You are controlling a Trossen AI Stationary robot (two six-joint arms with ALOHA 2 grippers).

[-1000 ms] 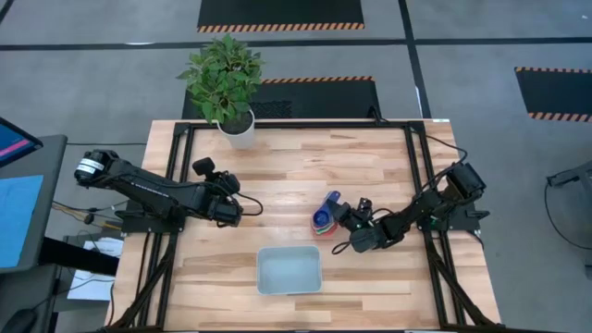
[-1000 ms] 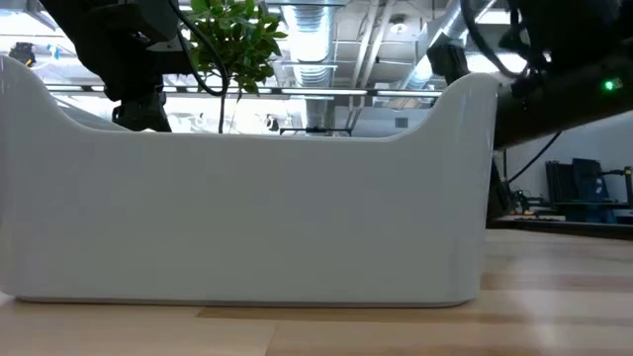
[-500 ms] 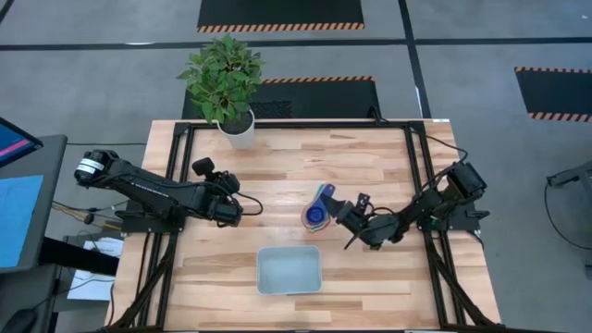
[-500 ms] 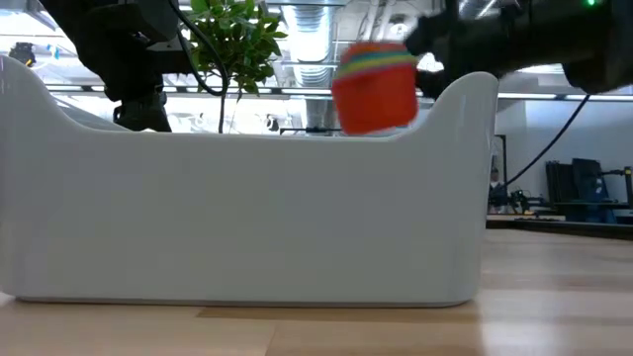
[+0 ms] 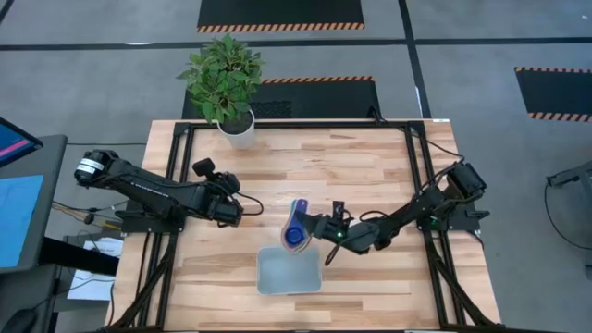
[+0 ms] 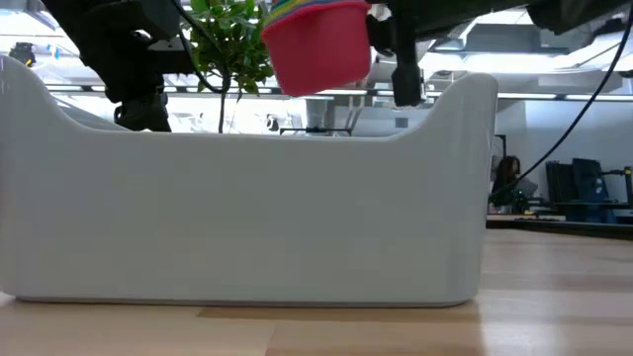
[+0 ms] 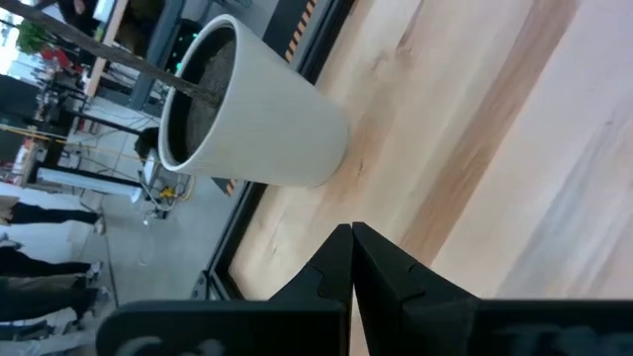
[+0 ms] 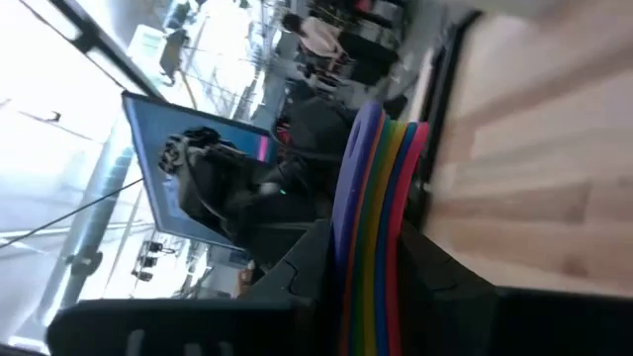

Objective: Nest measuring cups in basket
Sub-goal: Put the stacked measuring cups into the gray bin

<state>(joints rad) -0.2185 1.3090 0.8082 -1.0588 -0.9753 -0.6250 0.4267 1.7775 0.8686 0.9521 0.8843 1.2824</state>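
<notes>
- Now your right gripper (image 5: 310,225), centre frame, is clamped on the nested measuring cups' (image 5: 294,235) rainbow handles; red cup outermost, above the basket (image 5: 289,274).
- Your left gripper (image 5: 239,210), centre-left, is closed and empty.

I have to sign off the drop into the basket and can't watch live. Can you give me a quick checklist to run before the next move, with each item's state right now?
1. Right gripper shut on the handles of the stacked cups: ok.
2. Stack nested, handles together: ok.
3. Stack lifted above the basket wall: ok.
4. Stack centred over the basket: not ok, it hangs at the far rim.
5. Left gripper shut, parked aside: ok.
6. Basket interior free: ok.
</notes>
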